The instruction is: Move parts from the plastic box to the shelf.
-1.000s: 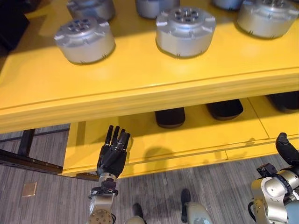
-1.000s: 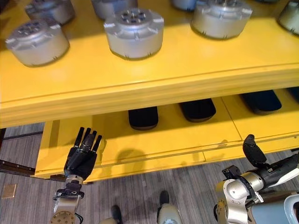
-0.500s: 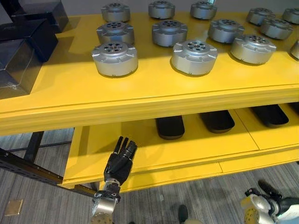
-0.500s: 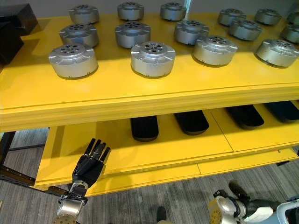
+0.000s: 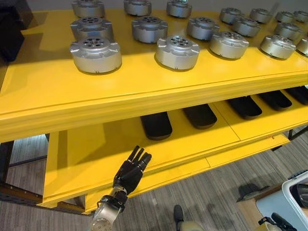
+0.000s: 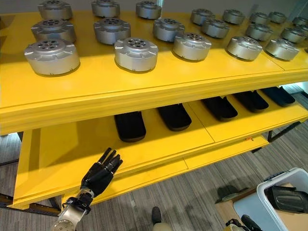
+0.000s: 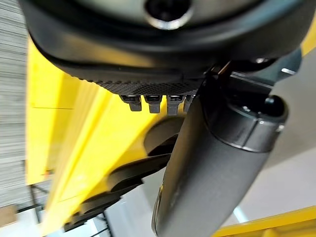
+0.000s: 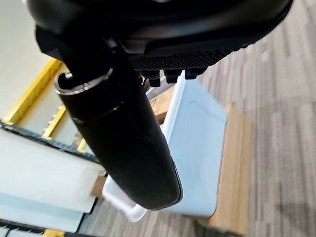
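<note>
The left hand [image 5: 131, 172] hung low in front of the yellow shelf [image 5: 120, 91], fingers straight and spread a little, holding nothing. It sat just before the lower deck's front edge, well below the upper deck. The right hand [image 8: 123, 138] showed in its own wrist view with the thumb out and the finger ends straight beside it, also empty; past it lay the white box [image 8: 197, 143] standing on a brown board on the grey floor.

On the upper deck stood rows of round silver parts [image 6: 136, 53], upright and spaced apart. On the lower deck lay a row of dark oblong trays [image 6: 130, 126]. The box [image 6: 284, 192] sat at the robot's lower right on the floor, well away from the shelf, with something dark inside; I could not tell whether that was a part.

By my reading, this was the turn between placings: both hands free, the body facing toward the box. The next move would call for bringing the right hand down over the box, closing round one part, and carrying it up to a bare spot on the lower deck without knocking its neighbours.
</note>
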